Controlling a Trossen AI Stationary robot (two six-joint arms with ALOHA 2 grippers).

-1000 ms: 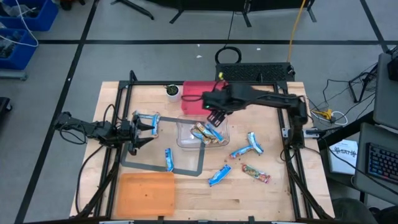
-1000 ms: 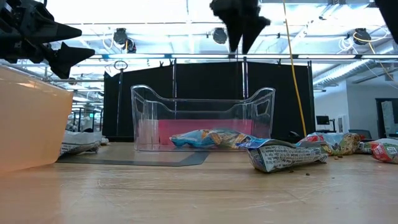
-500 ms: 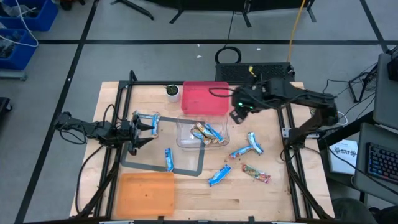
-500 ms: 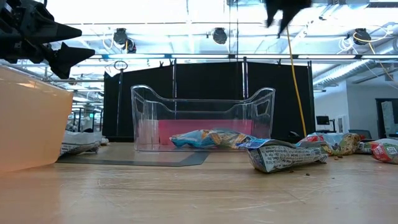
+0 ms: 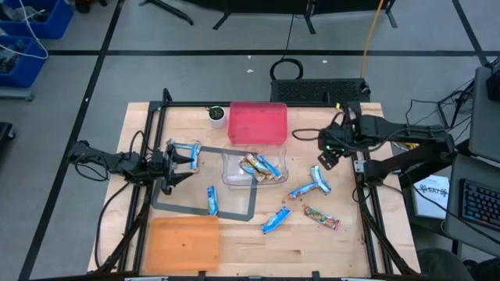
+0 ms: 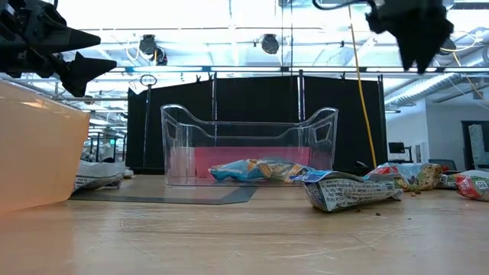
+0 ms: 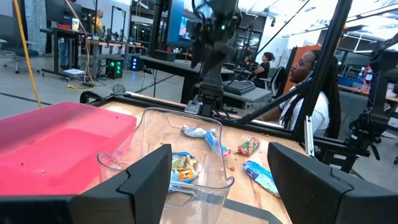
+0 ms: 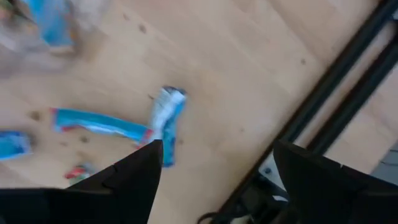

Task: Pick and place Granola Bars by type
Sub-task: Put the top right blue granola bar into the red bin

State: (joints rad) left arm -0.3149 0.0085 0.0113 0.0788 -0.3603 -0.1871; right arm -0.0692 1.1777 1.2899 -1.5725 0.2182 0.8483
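Blue and white Granola Bars lie loose on the wood: two crossed ones, one nearer the front, one on the grey mat and two by my left gripper. A tan bar with red marks lies at the right. Tan and blue bars rest in the clear bin. My right gripper hangs open above the crossed bars, pointing down, touching nothing. My left gripper waits level and open at the left, facing the clear bin.
A red bin stands behind the clear one, and an orange bin at the front left. A white cup is at the back. A black frame rail runs along the right side. A person sits beyond the table.
My right gripper has swung from above the clear bin toward the table's right edge, sinking a little, and now hangs over the crossed blue bars. The bars and bins lie as before.
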